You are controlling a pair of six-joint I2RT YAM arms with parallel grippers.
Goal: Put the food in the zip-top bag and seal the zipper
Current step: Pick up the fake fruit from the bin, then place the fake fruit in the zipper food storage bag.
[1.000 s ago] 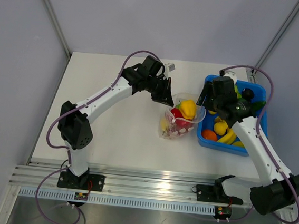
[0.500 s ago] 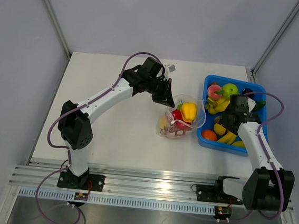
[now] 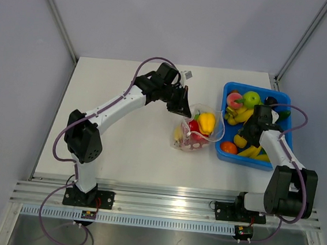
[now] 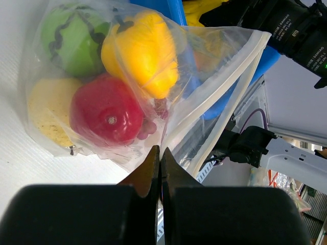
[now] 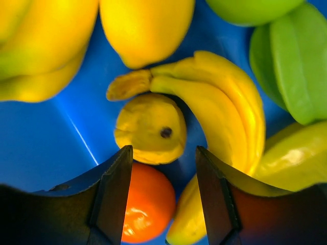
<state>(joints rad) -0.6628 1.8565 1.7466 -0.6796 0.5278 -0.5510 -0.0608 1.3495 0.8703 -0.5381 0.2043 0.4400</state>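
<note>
The clear zip-top bag [image 3: 196, 134] lies on the table left of the blue bin [image 3: 225, 156]. It holds a yellow pepper [image 4: 140, 51], a red tomato [image 4: 104, 115], a green striped fruit [image 4: 71, 41] and a pale yellow piece [image 4: 43, 112]. My left gripper [image 4: 160, 151] is shut on the bag's edge near the zipper [image 4: 231, 102] and holds the mouth open; it shows in the top view [image 3: 181, 105] too. My right gripper [image 5: 163, 153] is open and low inside the bin [image 3: 245, 132], above a small yellow fruit [image 5: 150, 130] and an orange [image 5: 148, 204].
The bin also holds bananas [image 5: 219, 102], a lemon [image 5: 145, 25], green star fruit [image 5: 291, 56], a green apple [image 3: 251, 98] and a pink fruit [image 3: 233, 98]. The bin's near-left wall stands close to the bag's mouth.
My right gripper has pulled away from the bag's mouth, moved right over the bin and dropped down among the fruit. The left gripper and bag have stayed put.
</note>
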